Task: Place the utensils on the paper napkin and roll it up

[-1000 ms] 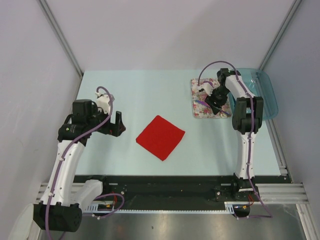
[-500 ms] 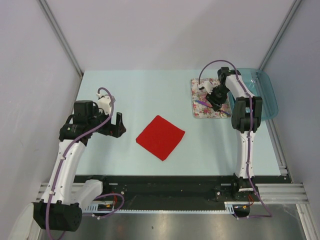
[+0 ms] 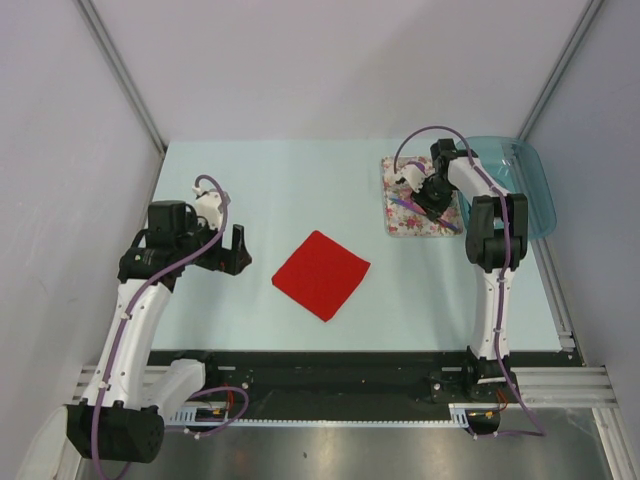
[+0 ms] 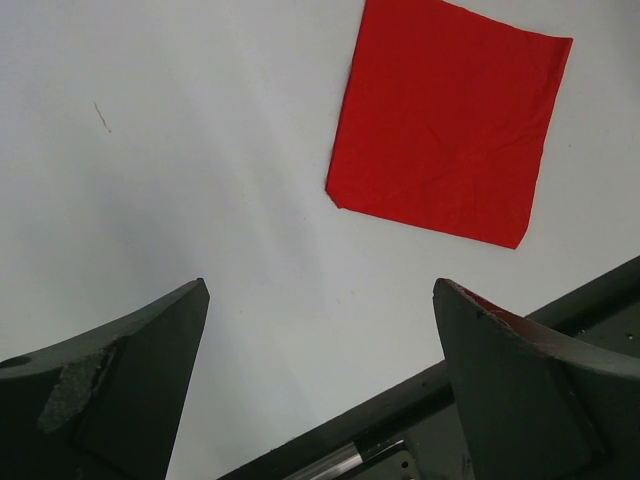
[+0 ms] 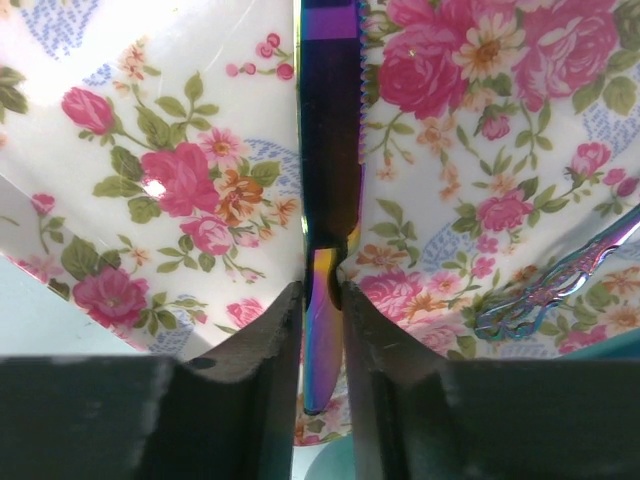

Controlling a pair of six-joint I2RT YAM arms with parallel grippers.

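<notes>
Paper napkin: red square lying flat and bare near the middle of the surface, turned corner-on to the arms. No utensil is on it yet. Risk: thin paper may slide or crease when cutlery is set down, spoiling the roll.

Left gripper: fingers spread wide and holding nothing, hovering just left of the paper napkin. Risk: coming in low, it could push the sheet askew.

Floral tray: white square with a pink rose print, at the far right of the surface and well apart from the paper napkin. Risk: the fingertips sit low against it and could snag and lift it with the cutlery.

Right gripper: down on the floral tray, fingers pressed in on both sides of the knife.

Knife: iridescent purple-blue with a serrated blade, pinched at its narrow part with the blade reaching away. Risk: slick metal held off its middle looks likely to swivel or slip on the long carry across.

Second utensil: ornate handle lying on the floral tray just right of the fingers. Risk: the lift could nudge it.

Tray: translucent teal, beyond the right arm at the surface's far right edge.

Writing: no brand, label or lettering can be read.
</notes>
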